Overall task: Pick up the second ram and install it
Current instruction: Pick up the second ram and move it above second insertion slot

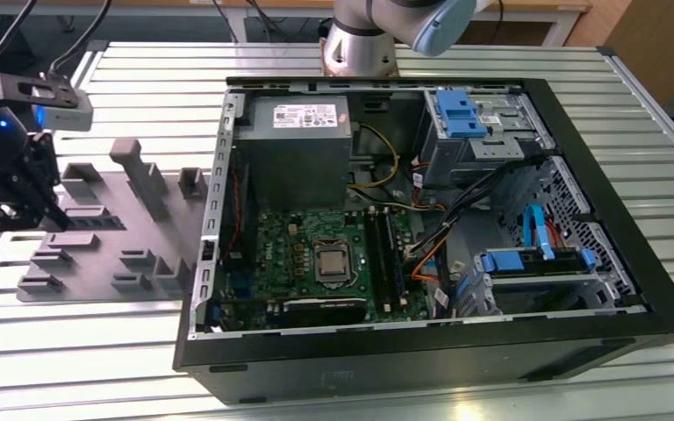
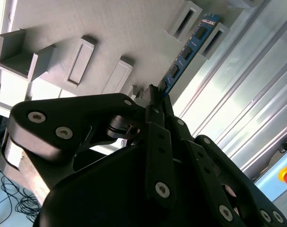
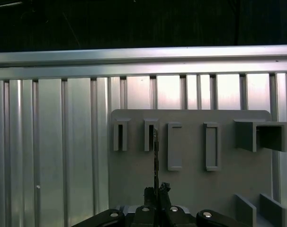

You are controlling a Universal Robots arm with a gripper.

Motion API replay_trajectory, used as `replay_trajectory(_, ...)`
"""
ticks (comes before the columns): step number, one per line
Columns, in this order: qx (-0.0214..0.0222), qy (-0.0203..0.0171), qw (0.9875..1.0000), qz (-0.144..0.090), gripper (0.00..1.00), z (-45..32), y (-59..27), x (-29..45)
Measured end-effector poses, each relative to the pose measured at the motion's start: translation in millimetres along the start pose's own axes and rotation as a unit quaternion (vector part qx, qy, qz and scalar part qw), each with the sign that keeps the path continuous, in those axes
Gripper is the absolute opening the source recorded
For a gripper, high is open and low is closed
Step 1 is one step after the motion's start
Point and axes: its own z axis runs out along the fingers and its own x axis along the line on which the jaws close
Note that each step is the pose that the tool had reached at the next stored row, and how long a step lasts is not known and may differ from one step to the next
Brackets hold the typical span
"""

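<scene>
The second ram point(image 2: 188, 49) is a thin green-blue board with black chips. It sticks out from between my gripper's fingertips point(image 2: 155, 92), and the gripper is shut on its near end. In the first wrist view the ram point(image 3: 156, 156) shows edge-on above the gripper point(image 3: 156, 190). Its far end reaches the narrow slot blocks at the end of the gray tray point(image 3: 191, 189). I cannot tell whether it still touches the tray. In the exterior view the gripper point(image 1: 46, 215) hangs over the tray's point(image 1: 120, 254) left end, far from the open computer case point(image 1: 431, 351).
The tray carries several upright blocks and slots point(image 2: 79, 61). The case lies open on a ribbed metal table point(image 1: 80, 351), showing a motherboard point(image 1: 313, 263) with long memory slots point(image 1: 382, 254), a power supply point(image 1: 296, 149) and blue drive brackets point(image 1: 466, 114). The arm's base point(image 1: 361, 44) stands behind it.
</scene>
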Motion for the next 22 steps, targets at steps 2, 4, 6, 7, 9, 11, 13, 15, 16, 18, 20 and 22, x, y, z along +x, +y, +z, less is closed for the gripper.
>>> replay_trajectory(2, 0.0000, 0.0000, 1.0000, 0.000, 0.14, -1.1, 0.0, 0.0)
replay_trajectory(4, 0.0001, 0.0000, 1.0000, 0.000, 0.14, -2.0, 0.0, 0.0)
replay_trajectory(6, 0.0001, 0.0000, 1.0000, 0.000, 0.14, -2.9, 0.0, 0.0)
replay_trajectory(7, 0.0000, 0.0000, 1.0000, 0.000, 0.14, -3.3, 0.0, 0.0)
replay_trajectory(9, 0.0000, 0.0000, 1.0000, 0.000, 0.14, -4.2, 0.0, 0.0)
replay_trajectory(11, 0.0000, 0.0000, 1.0000, 0.000, 0.14, -5.2, 0.0, 0.0)
replay_trajectory(13, 0.0001, -0.0001, 1.0000, 0.000, 0.14, -5.7, 0.0, 0.0)
replay_trajectory(15, 0.0000, 0.0000, 1.0000, 0.000, 0.14, -6.4, 0.0, 0.0)
replay_trajectory(16, 0.0000, 0.0000, 1.0000, 0.000, 0.14, -6.7, 0.0, 0.0)
replay_trajectory(18, 0.0000, 0.0000, 1.0000, 0.000, 0.14, -7.5, 0.0, 0.0)
replay_trajectory(20, 0.0000, 0.0000, 1.0000, 0.000, 0.14, -8.4, 0.0, 0.0)
replay_trajectory(22, 0.0001, -0.0001, 1.0000, 0.000, 0.14, -8.7, -0.1, 0.0)
